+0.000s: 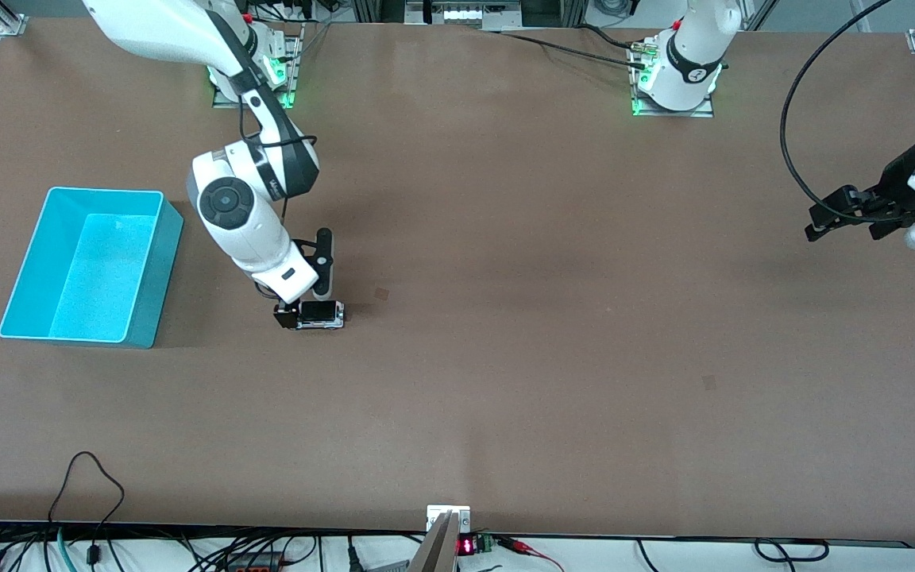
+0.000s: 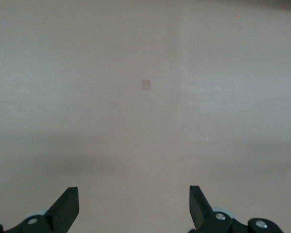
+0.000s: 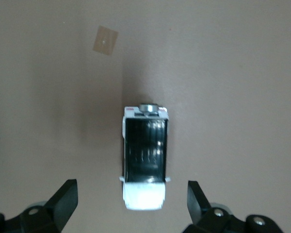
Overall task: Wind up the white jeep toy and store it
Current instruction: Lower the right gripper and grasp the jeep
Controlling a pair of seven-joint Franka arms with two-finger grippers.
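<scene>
The white jeep toy [image 1: 321, 314] stands on the brown table between the teal bin [image 1: 165, 274] and the table's middle. In the right wrist view the jeep [image 3: 145, 160] shows its black roof and white hood. My right gripper [image 1: 305, 314] is low over the jeep and open [image 3: 132, 198]. Its fingers [image 3: 65, 200] stand wide on either side of the hood end and do not touch it. My left gripper [image 1: 816, 225] waits open and empty over bare table [image 2: 134, 201] at the left arm's end.
The teal bin is empty and lies toward the right arm's end. A small tape patch [image 1: 382, 293] [image 3: 105, 41] lies beside the jeep. Another patch [image 1: 709, 383] lies nearer the front camera. Cables run along the table's near edge [image 1: 92, 477].
</scene>
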